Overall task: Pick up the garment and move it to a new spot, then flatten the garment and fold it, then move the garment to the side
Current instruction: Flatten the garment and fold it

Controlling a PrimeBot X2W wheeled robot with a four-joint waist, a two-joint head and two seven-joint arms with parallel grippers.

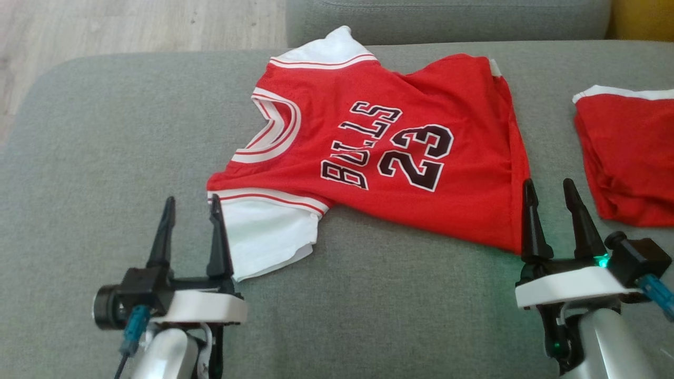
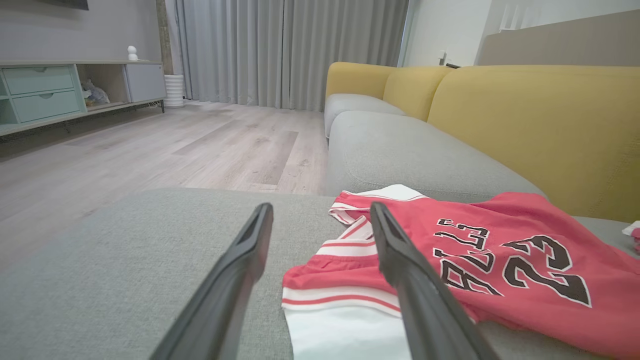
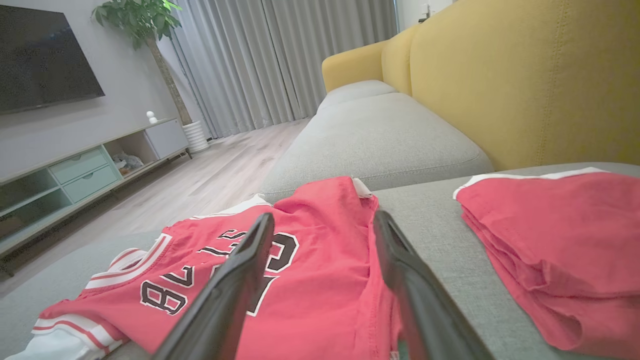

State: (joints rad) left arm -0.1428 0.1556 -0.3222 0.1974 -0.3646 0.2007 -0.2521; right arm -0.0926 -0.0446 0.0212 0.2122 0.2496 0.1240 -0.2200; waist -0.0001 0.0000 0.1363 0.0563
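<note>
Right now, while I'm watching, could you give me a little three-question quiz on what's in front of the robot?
1. True or false: the left gripper is shut on the jersey.
2. What number is printed on the jersey?
3. The second red garment lies: A) to the jersey's left, as the robot sees it; B) to its right; C) on top of it.
Key: 1 false, it is open; 2 the number 23; 3 B.

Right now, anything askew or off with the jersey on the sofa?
The jersey lies skewed on the grey cushion, not flat: its hem edge is ridged and the far white sleeve reaches past the cushion's far edge. No damage visible.
</note>
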